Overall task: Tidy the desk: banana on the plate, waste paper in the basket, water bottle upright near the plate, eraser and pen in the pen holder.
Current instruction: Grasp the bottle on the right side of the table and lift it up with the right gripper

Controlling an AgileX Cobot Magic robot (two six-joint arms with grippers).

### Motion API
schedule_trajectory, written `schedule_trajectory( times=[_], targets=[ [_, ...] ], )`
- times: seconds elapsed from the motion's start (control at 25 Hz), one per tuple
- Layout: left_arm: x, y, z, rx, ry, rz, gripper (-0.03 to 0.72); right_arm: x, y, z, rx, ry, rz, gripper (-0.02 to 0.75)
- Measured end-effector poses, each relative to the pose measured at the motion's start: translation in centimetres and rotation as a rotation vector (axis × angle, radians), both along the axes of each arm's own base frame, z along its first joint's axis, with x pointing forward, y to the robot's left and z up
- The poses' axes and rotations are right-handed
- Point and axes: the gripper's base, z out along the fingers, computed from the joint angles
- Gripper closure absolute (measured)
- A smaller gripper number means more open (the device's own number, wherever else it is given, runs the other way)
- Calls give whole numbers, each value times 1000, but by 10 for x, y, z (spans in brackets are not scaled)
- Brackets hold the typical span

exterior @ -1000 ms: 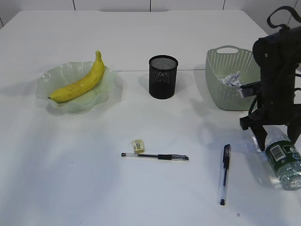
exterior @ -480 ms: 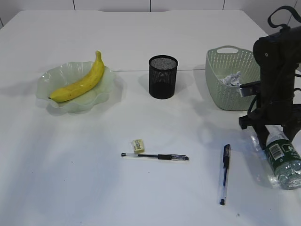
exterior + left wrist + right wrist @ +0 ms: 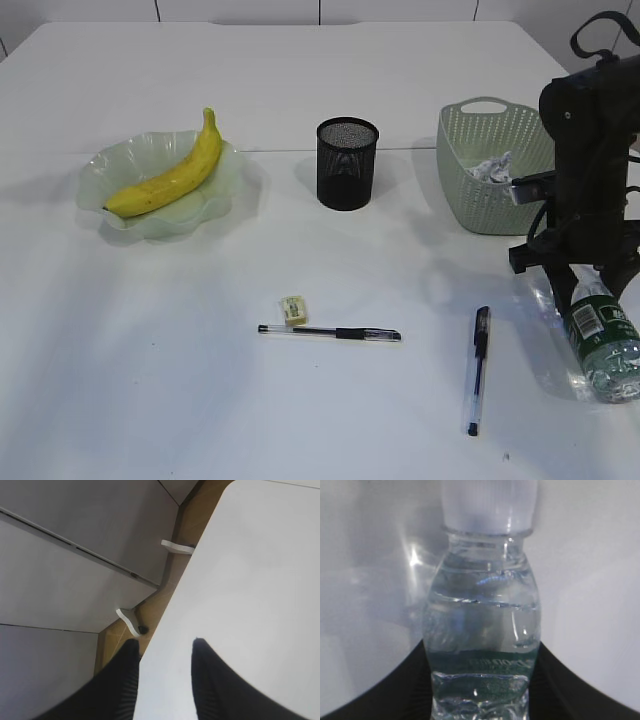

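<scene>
The water bottle (image 3: 602, 335) lies on its side at the right edge of the table. My right gripper (image 3: 580, 285) is down over its upper part. In the right wrist view the two black fingers of the right gripper (image 3: 482, 647) press on both sides of the bottle (image 3: 482, 605), just above its green label. The banana (image 3: 175, 175) lies on the pale green plate (image 3: 100, 165). Crumpled paper (image 3: 493, 167) sits in the basket (image 3: 480, 205). The eraser (image 3: 293, 309) and two pens (image 3: 330, 332) (image 3: 477, 368) lie on the table in front of the black mesh pen holder (image 3: 347, 165). My left gripper (image 3: 165, 642) is open and empty.
The left gripper hangs over the table's left edge (image 3: 165, 610), with floor and a wall beyond it. It does not show in the exterior view. The vertical pen lies close to the left of the bottle.
The right gripper has closed on the bottle. The bottle's neck end has moved a little. Nothing else has moved.
</scene>
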Motion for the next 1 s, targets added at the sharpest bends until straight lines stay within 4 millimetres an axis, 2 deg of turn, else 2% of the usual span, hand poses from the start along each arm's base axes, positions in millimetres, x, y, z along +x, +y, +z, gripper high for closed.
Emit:
schedule_trajectory(
  times=[0.32, 0.68, 1.0],
  targets=[
    [0, 0, 0, 0, 1, 1, 446, 10, 3, 6, 30, -34, -21, 384],
    [0, 0, 0, 0, 3, 2, 446, 29, 7, 28, 67, -142, -35, 384],
    [-1, 0, 0, -1, 7, 6, 446, 29, 18, 56, 179, -199, -71, 387]
  ],
)
